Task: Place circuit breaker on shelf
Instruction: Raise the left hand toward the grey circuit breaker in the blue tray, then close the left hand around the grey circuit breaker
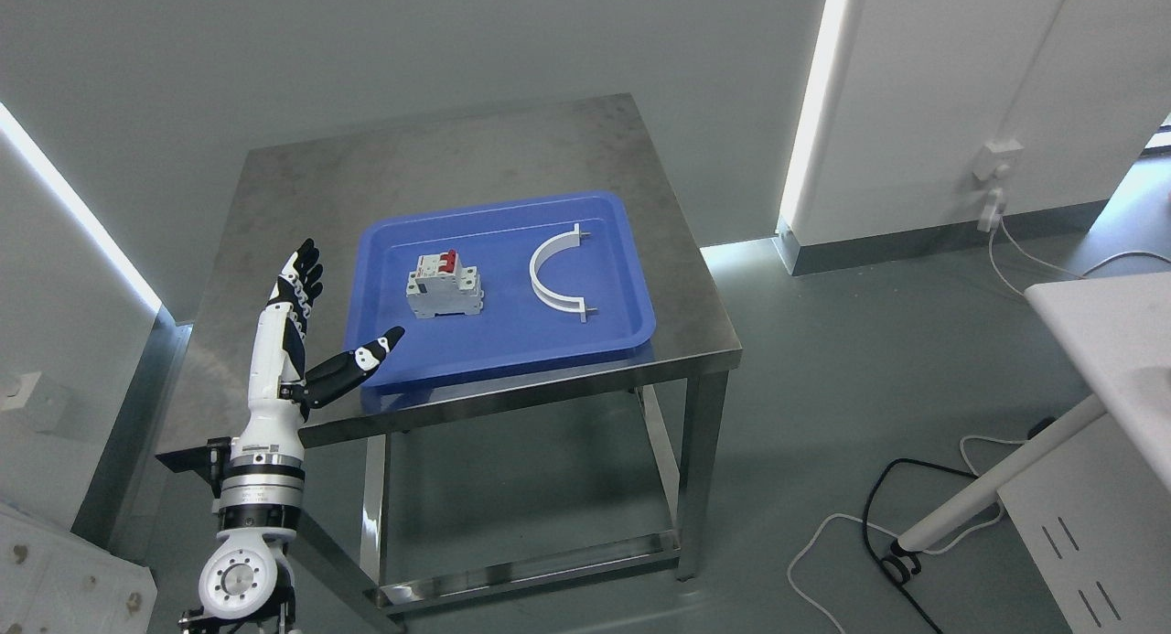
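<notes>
A white circuit breaker [445, 286] with red switches lies in the left half of a blue tray [512, 341] on a steel table [439, 167]. My left hand [316, 327] is raised over the table's front left part, to the left of the tray. Its fingers [297, 282] point up and the thumb [361, 359] sticks out toward the tray's near left corner; it is open and holds nothing. The breaker sits roughly a hand's width to the right of the hand. My right arm does not show.
A white curved bracket [555, 275] lies in the tray's right half. The table's front edge and legs [700, 460] stand over a grey floor. Cables [878, 524] trail on the floor at the right, near a white table [1111, 337]. Walls close in behind and left.
</notes>
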{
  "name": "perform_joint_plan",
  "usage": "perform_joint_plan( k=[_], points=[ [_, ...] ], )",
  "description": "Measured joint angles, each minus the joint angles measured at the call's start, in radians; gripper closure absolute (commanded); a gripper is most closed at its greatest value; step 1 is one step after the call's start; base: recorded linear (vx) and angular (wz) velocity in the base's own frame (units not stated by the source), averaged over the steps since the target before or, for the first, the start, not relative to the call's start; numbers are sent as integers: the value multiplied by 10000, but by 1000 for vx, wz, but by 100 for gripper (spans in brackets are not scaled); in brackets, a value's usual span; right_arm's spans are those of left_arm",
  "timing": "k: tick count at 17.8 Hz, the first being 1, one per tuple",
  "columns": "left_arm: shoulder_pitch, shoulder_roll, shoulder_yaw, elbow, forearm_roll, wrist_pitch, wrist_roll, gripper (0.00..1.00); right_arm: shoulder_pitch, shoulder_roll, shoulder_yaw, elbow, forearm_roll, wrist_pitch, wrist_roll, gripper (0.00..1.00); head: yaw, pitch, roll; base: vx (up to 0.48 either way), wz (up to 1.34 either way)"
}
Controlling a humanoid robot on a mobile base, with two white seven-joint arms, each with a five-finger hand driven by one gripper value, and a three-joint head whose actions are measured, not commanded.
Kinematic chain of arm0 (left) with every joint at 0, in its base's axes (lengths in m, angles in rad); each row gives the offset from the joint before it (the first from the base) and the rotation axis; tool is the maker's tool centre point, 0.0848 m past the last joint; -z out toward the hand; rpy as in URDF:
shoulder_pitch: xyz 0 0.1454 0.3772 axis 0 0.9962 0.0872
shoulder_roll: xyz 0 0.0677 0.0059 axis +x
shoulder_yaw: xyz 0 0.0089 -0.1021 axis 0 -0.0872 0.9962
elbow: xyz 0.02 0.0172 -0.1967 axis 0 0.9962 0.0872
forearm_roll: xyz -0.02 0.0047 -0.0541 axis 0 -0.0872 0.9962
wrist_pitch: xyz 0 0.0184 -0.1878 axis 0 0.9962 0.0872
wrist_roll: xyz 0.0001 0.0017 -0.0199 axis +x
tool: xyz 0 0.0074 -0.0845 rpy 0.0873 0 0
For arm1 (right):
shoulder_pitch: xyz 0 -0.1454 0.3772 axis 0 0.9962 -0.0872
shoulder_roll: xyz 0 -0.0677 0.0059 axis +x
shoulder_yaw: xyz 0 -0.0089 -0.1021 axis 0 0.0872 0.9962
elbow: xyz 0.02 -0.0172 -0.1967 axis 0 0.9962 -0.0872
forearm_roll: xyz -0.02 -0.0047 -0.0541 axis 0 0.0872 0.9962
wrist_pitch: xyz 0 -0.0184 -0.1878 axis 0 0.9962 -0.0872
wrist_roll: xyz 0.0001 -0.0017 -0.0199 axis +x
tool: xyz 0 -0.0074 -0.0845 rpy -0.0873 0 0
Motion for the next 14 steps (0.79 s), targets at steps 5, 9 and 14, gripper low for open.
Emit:
perform_joint_plan(
  k=[5,9,14],
  points=[
    [-321,0,-1,147,5,-110,-73,0,0,0,0,0,0,0,0,0,0,0,0,-5,0],
    [-1769,314,-245,961,-151,-162,-1885,0,-1,0,0,0,0,-5,0,0,0,0,0,2,10],
    [-4084,1105,-1040,2627,-1300,-173,-5176,1,-1,0,0,0,-1,-5,-1,0,0,0,0,0,0]
  ],
)
